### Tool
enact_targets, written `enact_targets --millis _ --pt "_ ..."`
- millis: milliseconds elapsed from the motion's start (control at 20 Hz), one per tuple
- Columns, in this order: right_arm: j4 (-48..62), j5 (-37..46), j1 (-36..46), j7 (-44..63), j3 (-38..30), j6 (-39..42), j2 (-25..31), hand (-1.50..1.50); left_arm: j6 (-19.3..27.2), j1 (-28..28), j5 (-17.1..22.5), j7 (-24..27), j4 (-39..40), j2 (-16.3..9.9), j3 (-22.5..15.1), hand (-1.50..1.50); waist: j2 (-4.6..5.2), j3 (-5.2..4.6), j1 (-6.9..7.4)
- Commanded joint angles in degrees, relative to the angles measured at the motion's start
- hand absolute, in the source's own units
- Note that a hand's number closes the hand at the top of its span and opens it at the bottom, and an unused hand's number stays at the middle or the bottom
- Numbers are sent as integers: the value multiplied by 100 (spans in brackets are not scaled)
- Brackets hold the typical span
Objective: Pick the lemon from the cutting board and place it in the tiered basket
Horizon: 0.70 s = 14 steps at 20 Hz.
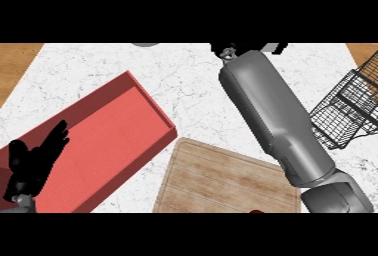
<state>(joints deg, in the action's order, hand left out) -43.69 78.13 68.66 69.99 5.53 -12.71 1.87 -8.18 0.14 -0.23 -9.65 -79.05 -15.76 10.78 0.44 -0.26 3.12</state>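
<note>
Two forearms enter the head view from its lower edge. The left hand [33, 160] rests at the view's left edge, its fingers [55, 137] straight and slightly apart, pointing up and holding nothing; they lie over the near end of a red tray [118, 125], which extends away from them diagonally across the white marbled surface [192, 80]. The right forearm [277, 115] reaches far across the surface to the view's upper edge, where only part of the black right hand [225, 50] shows; whether its fingers are apart, together or clamped on anything cannot be told. A wooden cutting board [221, 180] lies to the right of the left fingers, just beside the tray's far right corner and left of the right forearm. The wire tiered basket [347, 110] stands at the view's right edge, right of the right forearm and nearer the viewer than the right hand. The lemon cannot be identified; its place cannot be told. A small dark red object [256, 211] shows at the board's near edge, too cut off to name.
</note>
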Motion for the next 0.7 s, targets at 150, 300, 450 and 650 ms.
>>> enact_targets --millis 150,300,450,650 --pt "574 643 649 1153 -650 -551 328 150 -156 148 88 114 -31 -134 112 0 38 18 -13" --pt "367 743 561 813 -864 -751 571 150 101 57 -4 -101 -128 73 21 0 -3 26 -169" --pt "533 958 565 771 -956 -731 464 150 110 226 -42 2 -187 57 52 0 -18 24 -166" --pt "972 912 399 -15 -1353 -1060 1073 150 134 35 -108 234 161 63 86 0 18 22 -180"
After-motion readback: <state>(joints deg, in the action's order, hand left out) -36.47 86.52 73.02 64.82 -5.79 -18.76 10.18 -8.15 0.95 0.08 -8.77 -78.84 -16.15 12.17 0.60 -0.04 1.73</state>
